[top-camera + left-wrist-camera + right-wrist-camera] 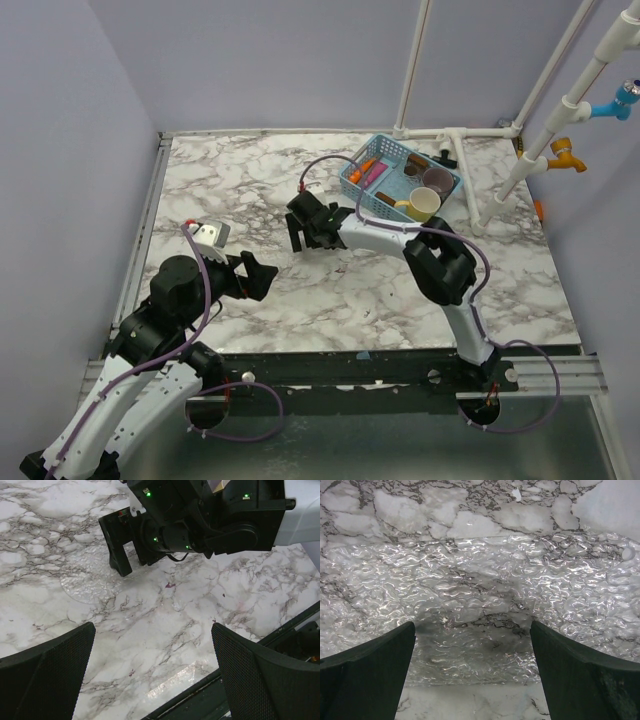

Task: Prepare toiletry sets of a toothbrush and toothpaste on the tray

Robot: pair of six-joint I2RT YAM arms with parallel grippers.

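Basket [362, 197] stands toward the far right corner, holding orange and pink toiletry items [371, 170] among cups [422, 204]. Which item is toothbrush and which is toothpaste cannot be told. Clear tray [480, 580] lies left of the bench centre, directly beneath the right gripper [298, 230], whose jaws are spread and empty. The items therefore lie behind that gripper, toward the far right; it is judged the nearer one. Left gripper [262, 278], likewise spread and empty, sits toward the near left corner, well apart from the basket.

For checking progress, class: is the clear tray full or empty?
Empty where visible: the clear tray shows only its rippled surface, nothing on it.
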